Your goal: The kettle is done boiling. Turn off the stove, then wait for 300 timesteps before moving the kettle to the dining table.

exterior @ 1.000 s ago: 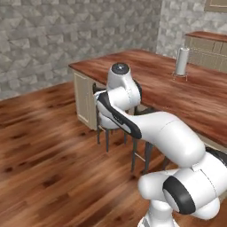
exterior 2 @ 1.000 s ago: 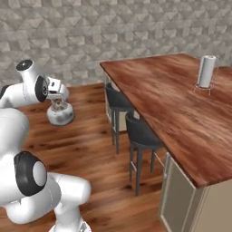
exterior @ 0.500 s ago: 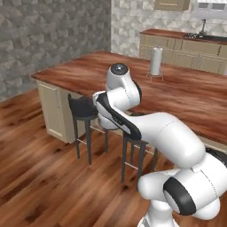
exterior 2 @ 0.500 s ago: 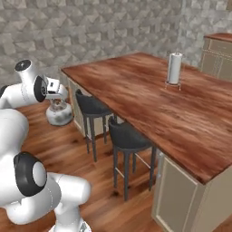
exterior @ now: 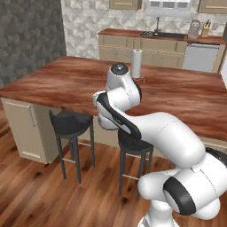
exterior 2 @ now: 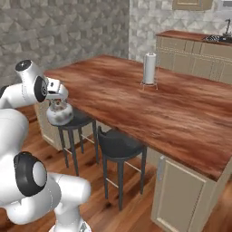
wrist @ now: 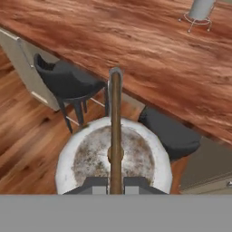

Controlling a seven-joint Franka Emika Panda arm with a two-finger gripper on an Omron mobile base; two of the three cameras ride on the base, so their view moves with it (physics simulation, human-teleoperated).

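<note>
The silvery kettle (exterior 2: 60, 114) hangs by its thin arched handle (wrist: 115, 113) from my gripper (exterior 2: 57, 100), which is shut on it. It hangs in the air over the floor, beside a black stool (exterior 2: 77, 121) at the near edge of the dining table (exterior 2: 136, 99). From the hand view I look straight down on the kettle's round lid (wrist: 93, 156), with the gripper (wrist: 116, 182) clamped on the handle at the bottom. The reddish-brown dining table (wrist: 136, 41) stretches just beyond the kettle. The stove is out of view.
Two black stools (exterior: 71, 123) (exterior 2: 120, 144) stand under the table's near edge on a beige base (exterior: 24, 128). A paper-towel roll (exterior 2: 149, 68) stands upright on the far side of the tabletop. Counters with a sink (exterior: 159, 35) line the back wall.
The whole picture has shifted as the base drove: the dining table and stools now lie closer and more square ahead. The kettle stays hanging in my shut gripper.
</note>
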